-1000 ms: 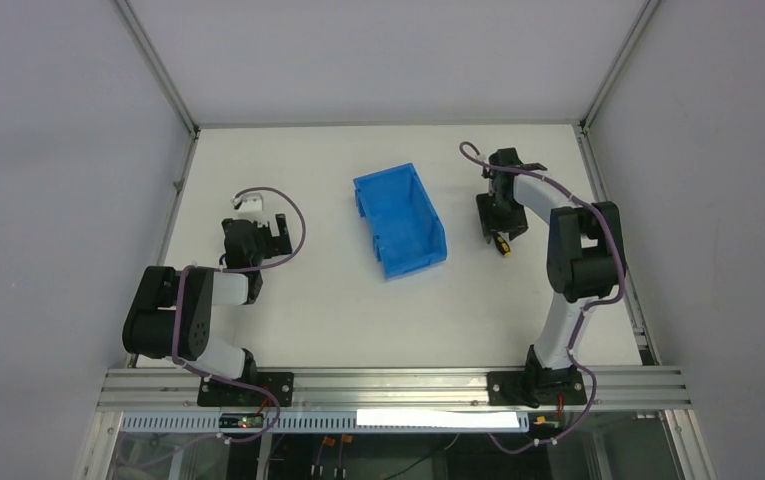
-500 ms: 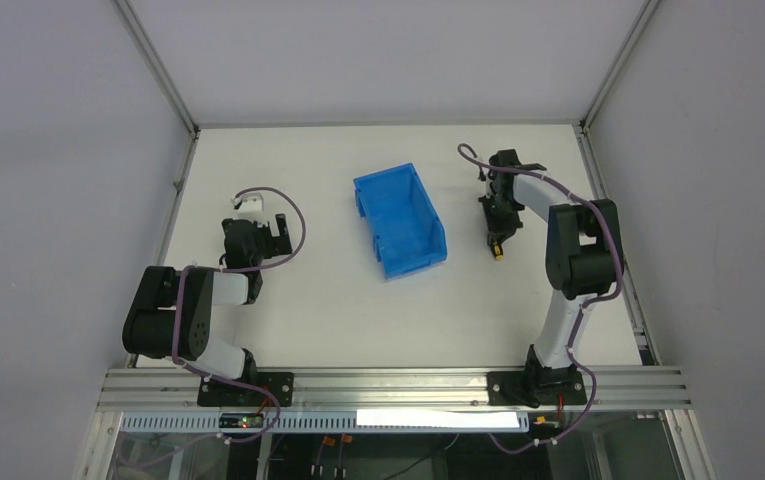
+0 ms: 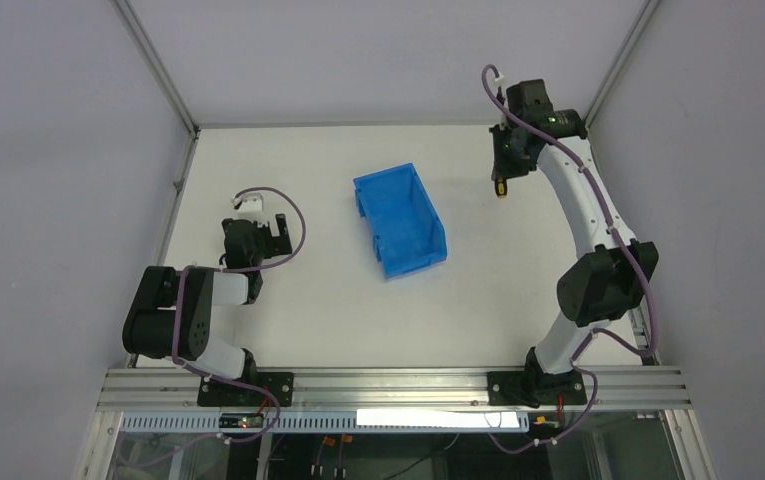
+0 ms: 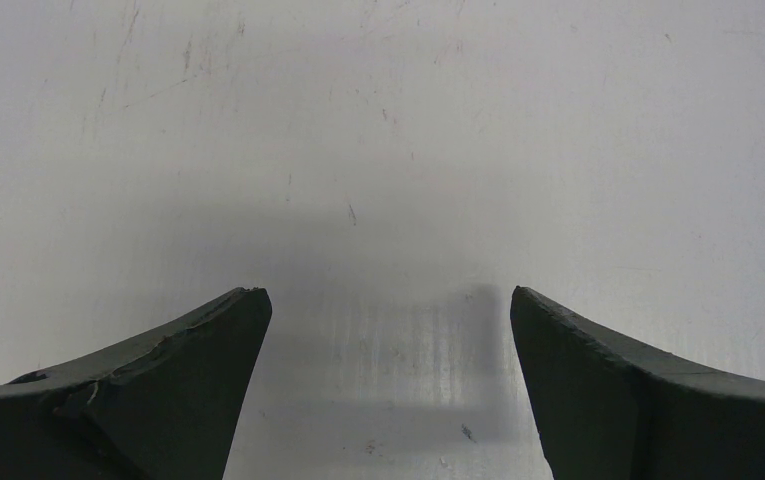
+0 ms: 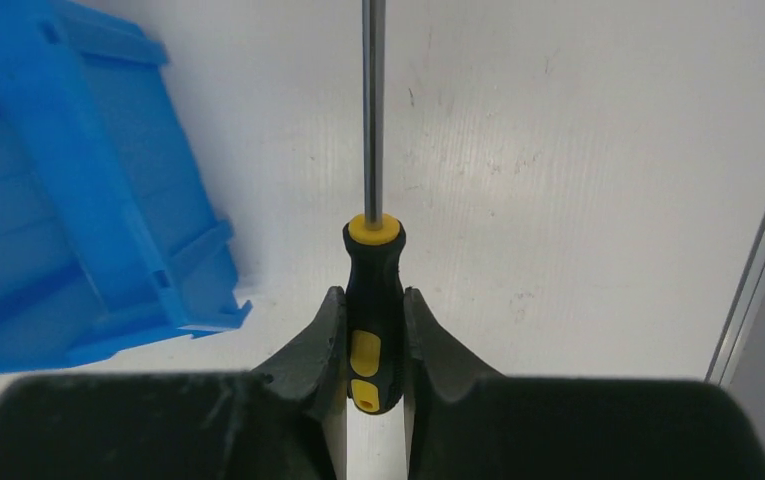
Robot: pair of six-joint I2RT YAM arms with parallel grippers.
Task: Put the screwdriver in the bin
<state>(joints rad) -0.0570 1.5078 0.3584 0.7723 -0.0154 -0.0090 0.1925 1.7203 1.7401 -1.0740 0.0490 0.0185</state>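
Two pincers in view, Ana. Which one has the screwdriver [image 5: 374,255]?

The right pincer [image 5: 373,296], Ben. Its fingers are pressed against either side of the black and yellow handle, and the steel shaft runs up across the wrist camera's view.

Where is that in relation to the bin [image 3: 399,216]?

From above, the right arm reaches towards the far right corner of the tabletop [image 3: 308,300]. The screwdriver hangs below the pincer there, well apart from the bin and to its right. The wrist camera shows a corner of the blue bin off to the left of the tool, with bare white surface between them.

Is the tip touching the surface?

I cannot tell. The shaft runs out of the top of the wrist picture, and the overhead view is too small to show it.

And the left pincer [image 4: 388,300]?

It is spread wide, with only scuffed white tabletop showing between its two dark fingers. From above it sits on the left side, near a small white object [image 3: 249,203].

The bin itself?

It sits mid-table, turned at a slant.
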